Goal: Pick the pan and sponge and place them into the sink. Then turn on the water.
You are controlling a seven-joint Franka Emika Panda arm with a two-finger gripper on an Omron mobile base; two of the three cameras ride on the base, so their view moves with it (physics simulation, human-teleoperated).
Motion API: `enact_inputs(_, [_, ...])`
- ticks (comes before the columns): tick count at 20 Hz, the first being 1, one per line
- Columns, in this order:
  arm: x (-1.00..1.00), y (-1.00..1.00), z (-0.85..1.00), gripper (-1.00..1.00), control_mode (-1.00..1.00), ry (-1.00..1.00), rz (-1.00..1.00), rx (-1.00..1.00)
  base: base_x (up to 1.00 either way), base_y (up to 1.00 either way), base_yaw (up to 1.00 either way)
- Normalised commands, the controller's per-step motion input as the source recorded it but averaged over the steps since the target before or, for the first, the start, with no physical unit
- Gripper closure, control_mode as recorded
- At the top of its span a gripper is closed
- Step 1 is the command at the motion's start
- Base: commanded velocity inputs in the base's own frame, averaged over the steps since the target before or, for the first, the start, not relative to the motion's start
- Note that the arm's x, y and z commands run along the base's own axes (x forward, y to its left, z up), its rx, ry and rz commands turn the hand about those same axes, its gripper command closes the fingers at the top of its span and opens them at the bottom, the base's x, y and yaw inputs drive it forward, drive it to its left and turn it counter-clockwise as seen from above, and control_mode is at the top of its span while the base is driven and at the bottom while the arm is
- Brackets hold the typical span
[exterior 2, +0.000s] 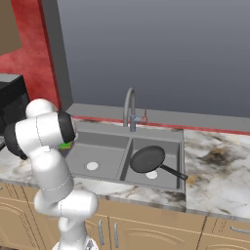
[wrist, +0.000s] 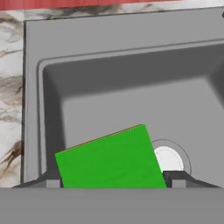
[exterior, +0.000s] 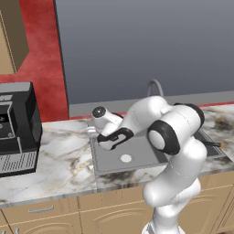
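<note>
Marbled table running under grey wall panel, red wall at left. Grey matte double-basin sink sitting recessed, round white drain in each basin. Arched grey faucet rising behind divider. Round dark pan lying in right basin, thin black handle pointing toward right front rim. White arm folding low over left basin, elbow raised, hand reaching down. Claw standing spread, flat green sponge sitting between fingertips above left basin, beside drain; contact unclear.
</note>
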Motion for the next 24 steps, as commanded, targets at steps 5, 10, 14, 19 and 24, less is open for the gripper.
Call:
enact_inputs(5, [-0.16,-0.29,0.11,1.0,-1.0,-0.04,-0.03,0.0,0.0,0.0,0.0])
enact_inputs(10, [-0.22,-0.31,0.08,1.0,-1.0,-0.04,-0.02,0.0,0.0,0.0,0.0])
enact_inputs(14, [-0.23,-0.34,0.07,1.0,-1.0,-0.04,-0.02,0.0,0.0,0.0,0.0])
enact_inputs(19, [-0.12,-0.38,0.1,1.0,-1.0,-0.03,-0.03,0.0,0.0,0.0,0.0])
enact_inputs(24, [-0.12,-0.4,0.09,1.0,-1.0,-0.01,-0.04,0.0,0.0,0.0,0.0])
